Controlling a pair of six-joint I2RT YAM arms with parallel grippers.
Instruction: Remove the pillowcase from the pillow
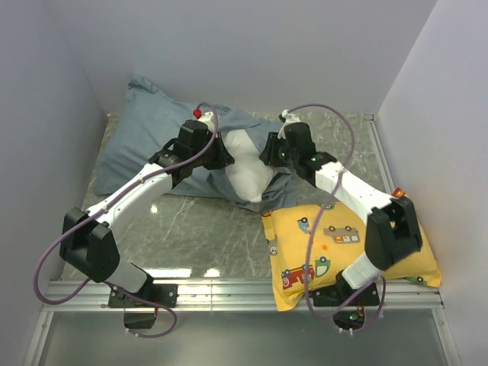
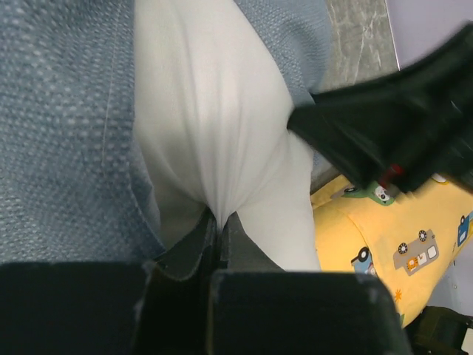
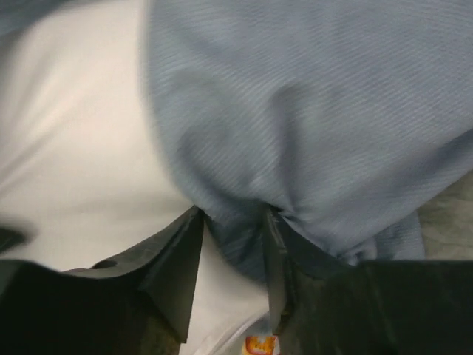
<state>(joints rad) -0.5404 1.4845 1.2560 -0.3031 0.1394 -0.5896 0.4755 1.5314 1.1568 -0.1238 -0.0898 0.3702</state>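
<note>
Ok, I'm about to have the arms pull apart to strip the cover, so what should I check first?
1. Left gripper jaws shut on the pillow: ok, white cloth is pinched.
2. Right gripper jaws shut on the pillowcase: not ok yet, they are still closing; blue cloth is bunched between them.
3. Right jaws hold blue cloth only: cannot tell, white lies close beside.
4. Pillow end out of the opening: ok, seen from above.
5. Yellow pillow out of the way: not ok, it lies beside the exposed end, under the right arm.
</note>
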